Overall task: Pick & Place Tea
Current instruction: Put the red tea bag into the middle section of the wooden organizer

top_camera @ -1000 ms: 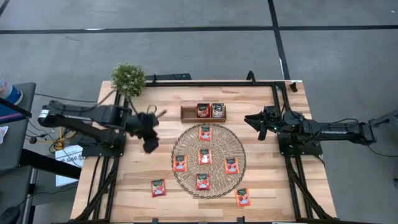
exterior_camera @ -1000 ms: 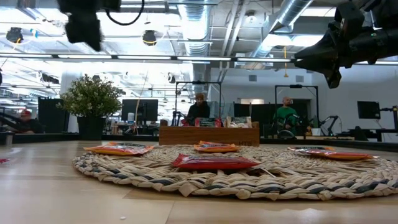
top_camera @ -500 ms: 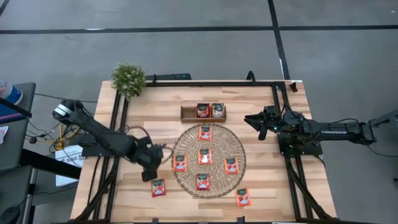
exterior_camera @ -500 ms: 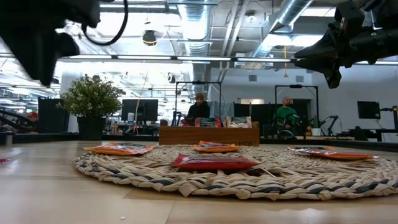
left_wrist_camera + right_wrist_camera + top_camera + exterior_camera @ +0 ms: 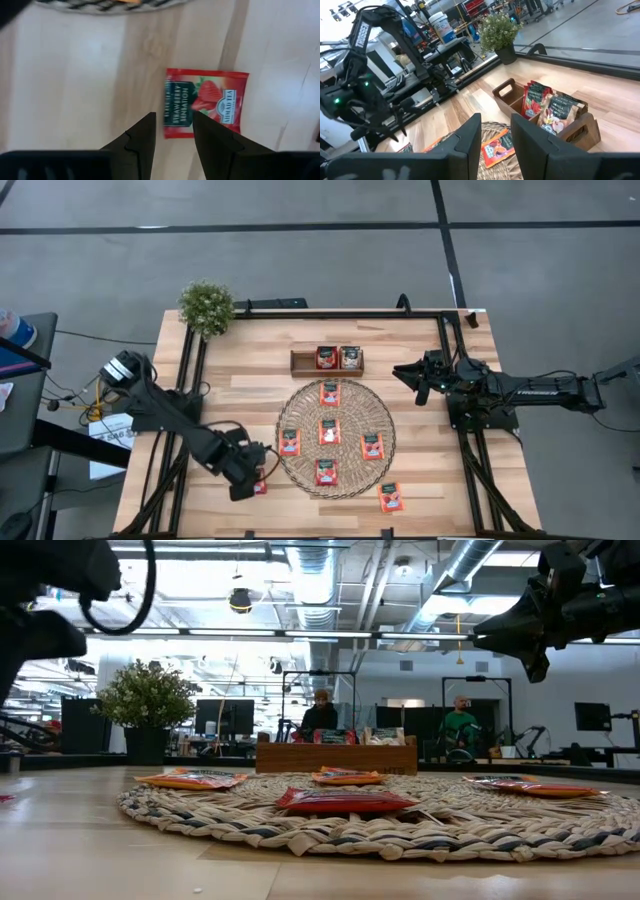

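While the left end effector hovered open and empty over a red tea sachet just beside the woven mat, the right end effector waited beyond the mat, slightly open, holding nothing.

Glossy tea sachet (printed foil-like) on smooth pale wooden table.

Open-plan robotics lab/office: exposed ceiling ducts, monitors, seated people, other rigs.
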`<act>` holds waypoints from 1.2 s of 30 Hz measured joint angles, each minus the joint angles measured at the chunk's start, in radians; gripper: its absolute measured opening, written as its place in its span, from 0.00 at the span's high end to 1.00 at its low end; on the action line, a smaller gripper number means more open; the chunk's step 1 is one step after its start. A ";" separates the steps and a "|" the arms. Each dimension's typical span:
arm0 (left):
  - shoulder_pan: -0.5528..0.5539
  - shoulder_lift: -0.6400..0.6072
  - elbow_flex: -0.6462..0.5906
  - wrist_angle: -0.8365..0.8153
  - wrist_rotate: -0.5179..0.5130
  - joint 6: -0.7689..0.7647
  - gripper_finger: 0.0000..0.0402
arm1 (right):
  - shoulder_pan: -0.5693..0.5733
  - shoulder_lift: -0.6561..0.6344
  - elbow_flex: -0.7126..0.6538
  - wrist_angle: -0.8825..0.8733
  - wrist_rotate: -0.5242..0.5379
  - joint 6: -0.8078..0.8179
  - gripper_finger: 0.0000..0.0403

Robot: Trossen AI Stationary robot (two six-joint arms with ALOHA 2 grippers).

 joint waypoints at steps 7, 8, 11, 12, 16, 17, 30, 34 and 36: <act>-0.026 0.080 0.000 0.041 0.000 -0.058 0.70 | 0.000 0.000 0.000 0.000 -0.002 0.000 0.76; -0.026 0.086 0.000 0.040 0.000 -0.059 0.70 | 0.000 0.000 0.000 0.000 -0.008 0.000 0.76; -0.025 0.100 0.000 0.039 -0.027 -0.070 0.70 | 0.000 0.000 0.000 0.000 -0.040 0.000 0.76; -0.025 0.101 0.000 0.039 -0.045 -0.075 0.70 | 0.000 0.000 0.000 0.000 -0.049 0.000 0.76; -0.025 0.107 0.000 0.036 -0.087 -0.098 0.70 | 0.000 0.000 0.000 0.000 -0.067 0.000 0.76; -0.023 0.109 0.000 0.038 -0.086 -0.106 0.70 | 0.000 0.000 0.000 0.000 -0.072 -0.001 0.76; -0.023 0.131 0.000 0.040 -0.026 -0.133 0.70 | 0.000 0.000 0.000 -0.008 -0.079 -0.002 0.76; -0.023 0.177 0.003 0.040 -0.008 -0.135 0.70 | 0.000 0.000 0.000 -0.008 -0.079 -0.003 0.76; -0.023 0.202 0.006 0.039 -0.003 -0.136 0.70 | 0.000 0.000 0.000 -0.008 -0.079 -0.003 0.76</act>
